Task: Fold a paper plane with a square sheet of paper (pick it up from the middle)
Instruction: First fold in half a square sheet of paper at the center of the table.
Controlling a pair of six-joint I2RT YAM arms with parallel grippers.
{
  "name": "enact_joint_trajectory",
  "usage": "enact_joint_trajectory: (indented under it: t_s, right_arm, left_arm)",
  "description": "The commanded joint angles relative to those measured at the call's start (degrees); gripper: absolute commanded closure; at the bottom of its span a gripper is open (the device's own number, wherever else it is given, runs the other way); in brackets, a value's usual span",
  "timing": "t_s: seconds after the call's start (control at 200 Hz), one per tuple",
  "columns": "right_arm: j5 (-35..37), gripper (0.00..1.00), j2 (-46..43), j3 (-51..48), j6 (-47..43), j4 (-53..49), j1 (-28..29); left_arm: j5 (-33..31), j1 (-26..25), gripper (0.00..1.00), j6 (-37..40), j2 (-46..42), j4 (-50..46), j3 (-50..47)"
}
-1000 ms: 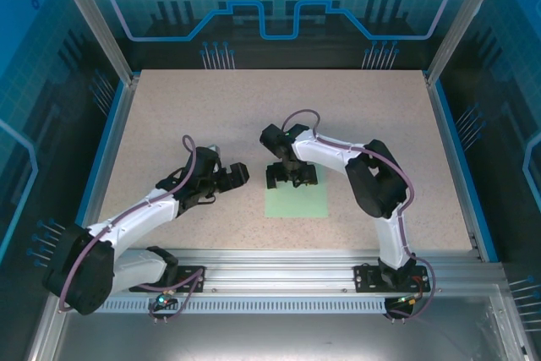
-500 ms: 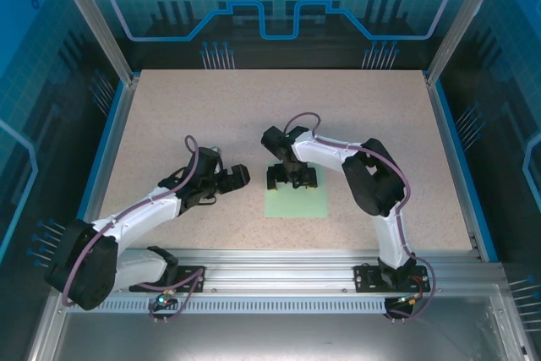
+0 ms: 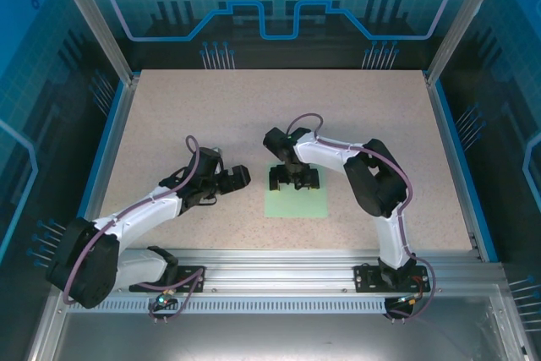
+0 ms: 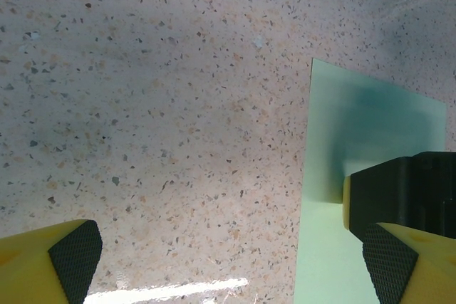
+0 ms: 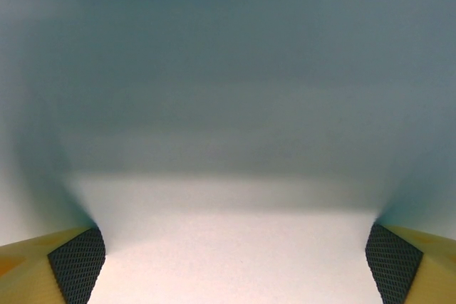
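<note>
The square sheet of paper (image 3: 297,203) lies flat on the speckled table, pale mint green, a little right of centre. My right gripper (image 3: 294,180) points down onto the sheet's far half with its jaws open wide. In the right wrist view the paper (image 5: 228,240) spans the whole gap of the right gripper (image 5: 235,255), and both pads rest at or just above it. My left gripper (image 3: 241,177) is open just left of the sheet. The left wrist view has the paper's left edge (image 4: 370,126) under the right pad of the left gripper (image 4: 231,255), with a black right-arm finger (image 4: 406,194) on the sheet.
The table (image 3: 186,116) is beige speckled stone with a blue border and aluminium posts at the corners. The arms' base rail (image 3: 279,264) runs along the near edge. A bright light streak (image 4: 171,291) reflects off the table between the left fingers.
The right gripper has shifted slightly toward the near edge and lower onto the sheet. The left arm has barely moved. Both stay open.
</note>
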Motion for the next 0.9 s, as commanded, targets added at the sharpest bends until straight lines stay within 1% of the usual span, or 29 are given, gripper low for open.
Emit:
enact_joint_trajectory:
  t_s: [0.0,0.15,0.385,0.59,0.67,0.74,0.825,0.86,0.895]
  right_arm:
    - [-1.7,0.01,5.0,-1.9,1.3,0.7,-0.1]
    - [-1.5,0.04,4.8,-1.8,0.8,0.8,-0.2]
    - [-2.8,0.14,3.4,-2.6,-0.6,1.9,-0.9]
    - [-3.1,0.18,3.1,-2.3,-1.3,1.7,-1.1]
    - [-3.1,0.22,2.9,-2.3,-1.5,1.6,-1.2]
    - [-2.8,0.22,2.7,-1.8,-1.8,0.9,-1.2]
    - [-2.4,0.19,1.4,-0.8,-2.2,-0.1,-1.1]
    - [-1.9,0.16,0.4,-0.3,-2.3,-0.6,-0.9]
    - [-1.4,0.17,-0.5,0.2,-2.5,-1.0,-0.9]
  left_arm:
    - [1.4,0.7,0.01,1.3,0.2,-0.8,1.1]
    - [1.4,0.7,0.02,1.4,0.3,-0.8,1.2]
    - [1.4,0.6,0.02,1.5,0.6,-1.0,1.4]
    - [1.6,0.7,0.02,1.4,1.1,-1.0,1.4]
    - [1.7,0.7,0.01,1.4,1.1,-0.9,1.4]
    - [1.7,0.7,0.02,1.4,1.1,-1.0,1.4]
    - [1.8,0.7,0.02,1.5,1.2,-1.0,1.5]
    - [1.9,0.7,0.01,1.6,1.3,-1.0,1.5]
    - [1.9,0.7,0.01,1.6,1.4,-1.0,1.5]
